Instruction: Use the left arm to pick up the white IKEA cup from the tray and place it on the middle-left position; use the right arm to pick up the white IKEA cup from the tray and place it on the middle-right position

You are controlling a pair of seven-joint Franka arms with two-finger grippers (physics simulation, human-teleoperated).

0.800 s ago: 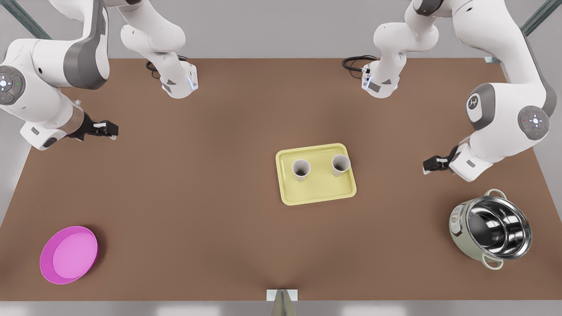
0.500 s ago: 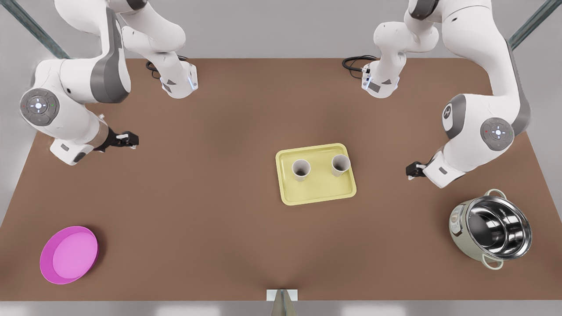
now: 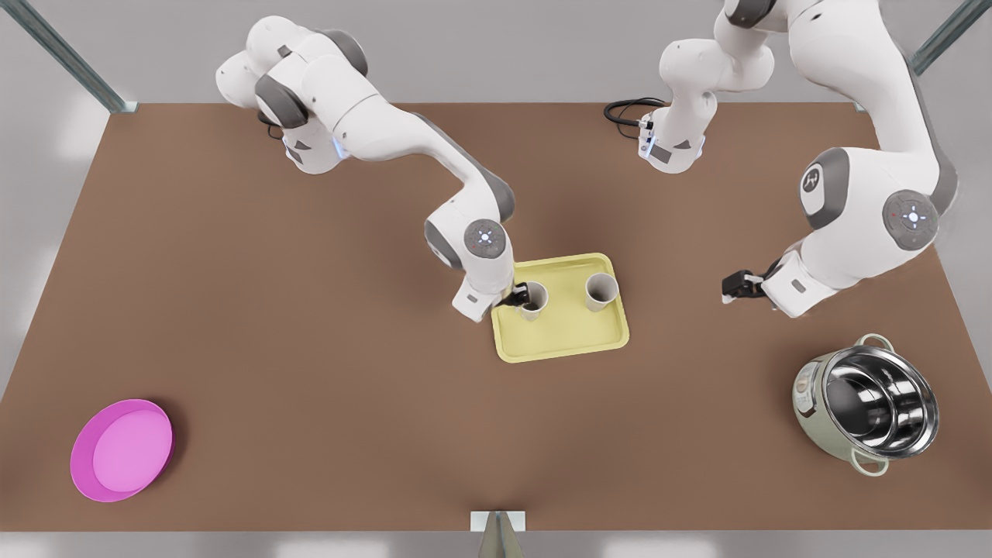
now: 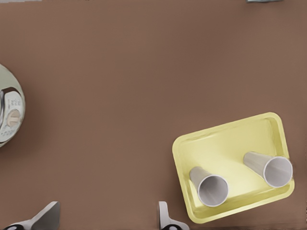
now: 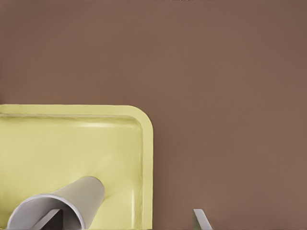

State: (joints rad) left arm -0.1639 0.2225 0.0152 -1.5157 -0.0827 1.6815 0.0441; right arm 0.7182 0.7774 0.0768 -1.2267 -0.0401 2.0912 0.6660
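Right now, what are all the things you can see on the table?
table: one, brown, under everything
tray: one, pale yellow, middle of the table
cups: two, white, upright in the tray; the other cup stands toward the front view's right
dish: one, pink, round, near corner on the front view's left
pot: one, shiny steel inside, pale green outside, near the front view's right edge
cable: one, black, by an arm's base at the far edge
right gripper: open, at the cup on the front view's left
left gripper: open, hovers over bare table to the front view's right of the tray
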